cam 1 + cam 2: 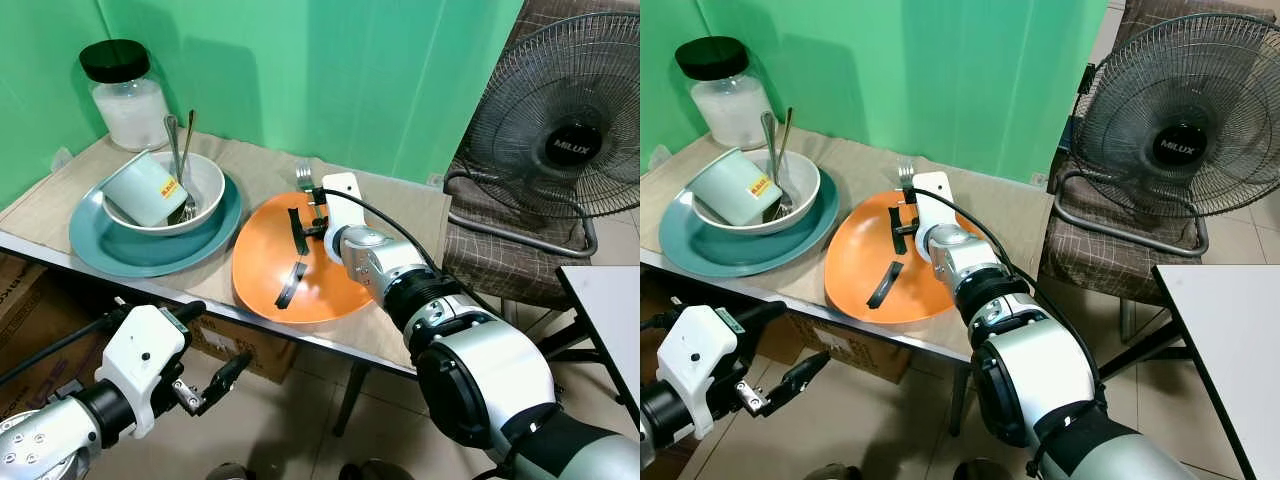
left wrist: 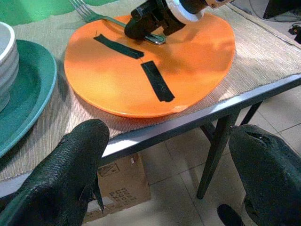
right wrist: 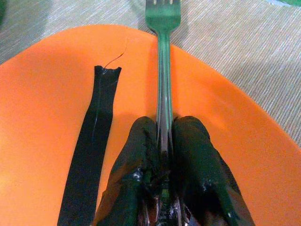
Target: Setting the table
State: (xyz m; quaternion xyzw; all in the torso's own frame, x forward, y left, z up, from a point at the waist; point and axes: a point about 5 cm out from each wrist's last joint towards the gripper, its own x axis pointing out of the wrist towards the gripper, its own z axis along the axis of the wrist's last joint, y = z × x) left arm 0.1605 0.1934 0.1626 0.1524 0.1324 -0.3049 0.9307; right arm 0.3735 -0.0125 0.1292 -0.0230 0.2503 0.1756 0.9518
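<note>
An orange plate with two black tape strips lies near the table's front edge. My right gripper is shut on the handle of a metal fork. It holds the fork low over the plate's far rim, with the tines past the rim above the mat. My left gripper hangs open in front of the table's front edge with nothing between its fingers. To the left, a teal plate carries a white bowl. In the bowl are a tipped pale green cup and two spoons.
A glass jar with a black lid stands at the back left by the green wall. A standing fan and a checked chair are to the right of the table. A cardboard box sits under it. A white tabletop corner shows at far right.
</note>
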